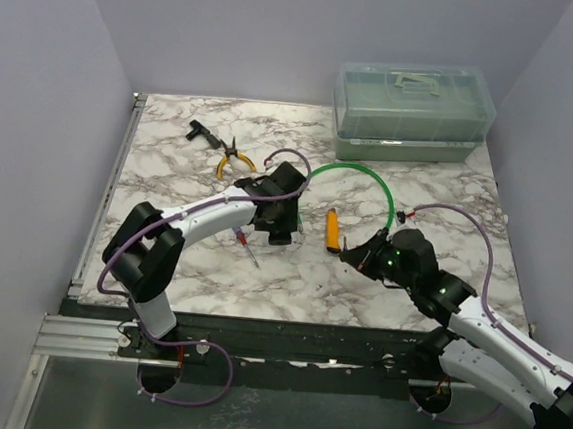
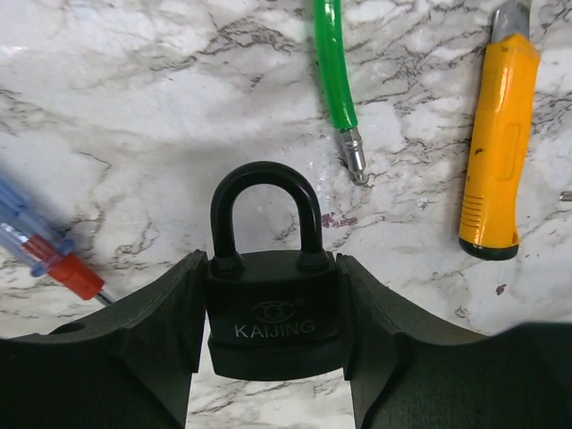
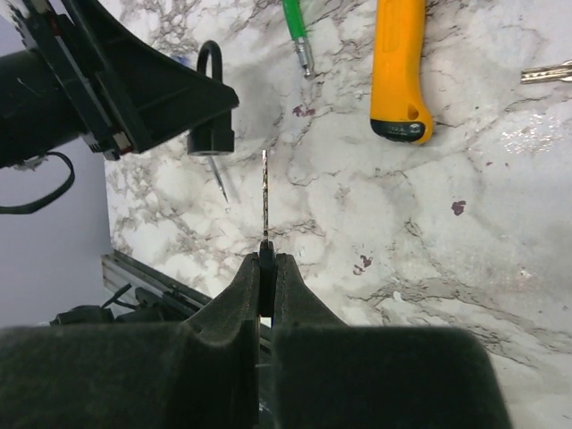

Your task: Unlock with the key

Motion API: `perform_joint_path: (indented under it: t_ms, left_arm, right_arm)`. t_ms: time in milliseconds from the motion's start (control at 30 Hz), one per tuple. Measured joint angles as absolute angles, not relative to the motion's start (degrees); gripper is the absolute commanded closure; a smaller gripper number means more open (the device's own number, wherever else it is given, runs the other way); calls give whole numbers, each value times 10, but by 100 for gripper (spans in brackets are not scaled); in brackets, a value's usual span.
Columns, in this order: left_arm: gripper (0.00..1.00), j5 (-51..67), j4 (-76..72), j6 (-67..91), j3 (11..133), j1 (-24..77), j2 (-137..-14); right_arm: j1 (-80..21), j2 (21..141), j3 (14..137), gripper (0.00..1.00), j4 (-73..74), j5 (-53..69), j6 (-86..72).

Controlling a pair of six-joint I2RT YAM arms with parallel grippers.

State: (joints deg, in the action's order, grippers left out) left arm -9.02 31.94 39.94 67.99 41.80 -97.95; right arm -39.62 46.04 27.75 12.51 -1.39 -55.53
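Note:
The black padlock (image 2: 275, 313), marked KAIJING, stands with its shackle up between the fingers of my left gripper (image 2: 273, 308), which is shut on its body from both sides. In the right wrist view the padlock (image 3: 211, 134) hangs above the table in that gripper. My right gripper (image 3: 266, 255) is shut on the dark head of the key (image 3: 264, 192). The thin silver blade shows edge-on and points forward, a short way to the right of the padlock. From above, the left gripper (image 1: 276, 219) and right gripper (image 1: 348, 252) face each other at mid-table.
A yellow utility knife (image 1: 334, 231) lies between the arms, beside a green cable (image 1: 365, 176) with a metal tip (image 2: 355, 156). A blue-and-red screwdriver (image 2: 49, 255) lies left of the padlock. Another silver key (image 3: 547, 71), pliers (image 1: 233, 158) and a clear toolbox (image 1: 413, 113) lie farther off.

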Motion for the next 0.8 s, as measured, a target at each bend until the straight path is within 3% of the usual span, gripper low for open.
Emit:
perform_joint_path:
  t_ms: [367,800]
  left_arm:
    - [100,-34,361,386,714,362,-919]
    - [100,36,361,406,738,295,-947]
  right_arm:
    - [-396,494,276,100,38,38,-593]
    - [-401,570,280,100,-53,50,-597]
